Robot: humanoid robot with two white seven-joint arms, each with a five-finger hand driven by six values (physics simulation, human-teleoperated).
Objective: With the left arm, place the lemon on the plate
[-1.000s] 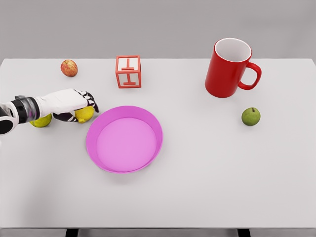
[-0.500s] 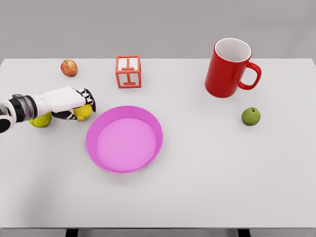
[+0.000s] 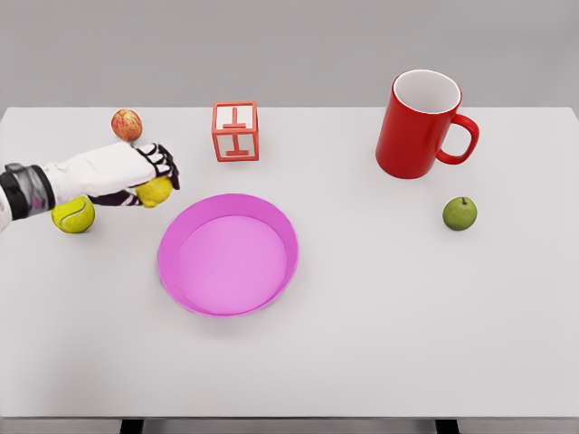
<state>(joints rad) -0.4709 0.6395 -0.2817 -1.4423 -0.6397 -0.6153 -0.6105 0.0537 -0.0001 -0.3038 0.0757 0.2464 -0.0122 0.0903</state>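
At the counter's (image 3: 380,344) left side, our left hand (image 3: 122,172) has risen since a second ago, its fingers (image 3: 165,165) curled around the lemon (image 3: 155,192), which now hangs clear of the surface, left of and just behind the pink plate (image 3: 282,226). We judge the pick done and the carry to the plate next. Uncovered by the lift, a yellow-green ball (image 3: 73,215) sits alone beneath the wrist. Both containers are empty: the plate holds nothing, and the red mug (image 3: 418,127) shows only its white interior.
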